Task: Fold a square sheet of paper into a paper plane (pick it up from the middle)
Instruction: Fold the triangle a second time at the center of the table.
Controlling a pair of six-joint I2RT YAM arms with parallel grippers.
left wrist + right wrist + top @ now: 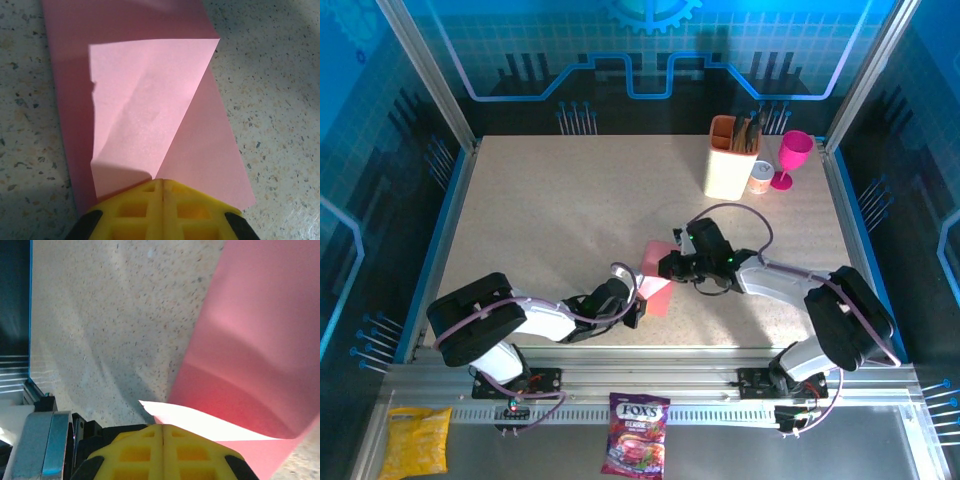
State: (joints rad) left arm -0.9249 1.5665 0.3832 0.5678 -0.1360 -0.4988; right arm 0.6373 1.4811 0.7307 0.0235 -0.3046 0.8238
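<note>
Both sets of fingers closed tight: right gripper (669, 266) pinching the pink paper (658, 295) from two o'clock, left gripper (638, 301) pressing it at eight.

Left gripper (638, 303) and right gripper (672, 266) meet at 1 salmon-pink folded paper sheet (657, 285) on the speckled beige tabletop (550, 220), the left at its left edge, the right at its right edge. A cream upright holder (728, 168) and a magenta plastic goblet (793, 158) stand at the far right.

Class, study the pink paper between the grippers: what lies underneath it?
The speckled table runs under the pink paper, and a darker layer of paper shows beneath its folded flap. The patch of table directly below is covered.
</note>
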